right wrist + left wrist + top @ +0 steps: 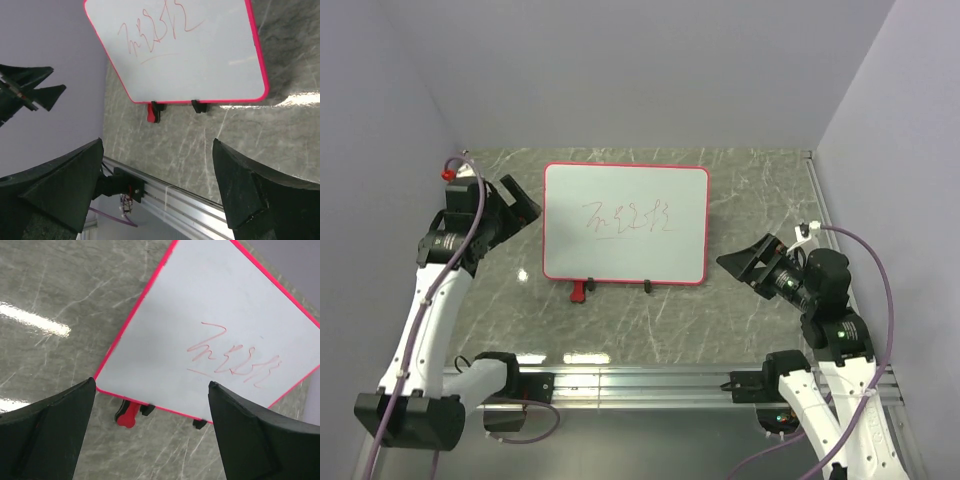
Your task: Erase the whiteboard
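hardly begun: whiteboard (625,250) lying flat on the table (740,330) between the arms, red scribble (627,218) unwiped across its middle, left gripper (523,205) and right gripper (740,265) hovering off either side, jaws spread wide, holding nothing, all erasing left.

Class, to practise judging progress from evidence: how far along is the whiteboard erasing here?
Done: nothing visible; the red scribble sits unwiped on the whiteboard. In hand: nothing; the left gripper and right gripper are open, empty, off to either side of the board. Left: all the wiping.
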{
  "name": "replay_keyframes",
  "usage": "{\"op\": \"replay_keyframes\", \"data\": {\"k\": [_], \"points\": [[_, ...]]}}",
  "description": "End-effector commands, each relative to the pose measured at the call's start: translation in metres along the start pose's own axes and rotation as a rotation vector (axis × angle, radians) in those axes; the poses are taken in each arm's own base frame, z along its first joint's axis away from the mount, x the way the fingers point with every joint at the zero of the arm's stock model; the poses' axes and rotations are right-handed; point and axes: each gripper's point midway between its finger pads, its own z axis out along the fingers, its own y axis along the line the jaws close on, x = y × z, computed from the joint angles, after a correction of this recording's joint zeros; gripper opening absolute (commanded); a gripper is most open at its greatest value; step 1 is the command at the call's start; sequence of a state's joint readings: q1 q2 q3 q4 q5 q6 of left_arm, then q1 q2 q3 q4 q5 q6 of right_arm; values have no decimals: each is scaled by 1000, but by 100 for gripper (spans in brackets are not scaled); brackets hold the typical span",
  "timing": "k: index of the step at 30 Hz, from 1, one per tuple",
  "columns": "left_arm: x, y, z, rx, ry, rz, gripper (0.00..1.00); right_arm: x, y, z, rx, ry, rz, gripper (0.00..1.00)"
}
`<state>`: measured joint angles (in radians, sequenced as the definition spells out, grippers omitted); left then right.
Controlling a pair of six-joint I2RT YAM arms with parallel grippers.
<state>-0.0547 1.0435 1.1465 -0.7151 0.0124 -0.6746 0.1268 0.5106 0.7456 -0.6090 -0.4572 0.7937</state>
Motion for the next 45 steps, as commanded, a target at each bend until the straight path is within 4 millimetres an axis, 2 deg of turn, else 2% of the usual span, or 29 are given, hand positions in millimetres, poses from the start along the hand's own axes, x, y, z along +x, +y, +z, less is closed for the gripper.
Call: {"op": "replay_keyframes", "data": {"k": [1, 2, 3, 5, 6, 8, 9, 12, 16, 23, 28, 30, 39, 45], "points": [[11, -3, -13, 35, -4, 62, 100, 3, 3, -13, 10, 16, -66, 96], [18, -6, -15, 63, 7, 82, 99, 8, -2, -14, 31, 32, -61, 96], [40, -9, -12, 92, 56, 115, 99, 10, -5, -13, 41, 41, -61, 96], [61, -7, -12, 83, 97, 145, 98, 15, -10, -14, 56, 58, -60, 96], [83, -5, -9, 68, 141, 182, 94, 17, -11, -13, 56, 64, -60, 96], [109, 0, -7, 35, 197, 191, 93, 17, -10, -14, 48, 68, -64, 96], [129, 0, -6, 36, 237, 202, 92, 18, -11, -14, 50, 70, -64, 96], [164, 2, 2, 6, 308, 218, 91, 18, -13, -14, 55, 70, -75, 96], [189, 15, 16, -59, 358, 240, 89, 21, -17, -14, 68, 79, -77, 96], [202, 20, 37, -86, 393, 294, 85, 25, -21, -15, 80, 99, -83, 95], [217, 30, 52, -119, 432, 325, 87, 21, -23, -18, 111, 91, -111, 95], [222, 37, 56, -148, 444, 342, 92, 19, -25, -19, 123, 84, -120, 95], [231, 50, 72, -197, 463, 406, 94, 22, -37, -17, 165, 90, -127, 95], [228, 53, 81, -228, 457, 443, 93, 21, -42, -12, 175, 88, -131, 95]]}}
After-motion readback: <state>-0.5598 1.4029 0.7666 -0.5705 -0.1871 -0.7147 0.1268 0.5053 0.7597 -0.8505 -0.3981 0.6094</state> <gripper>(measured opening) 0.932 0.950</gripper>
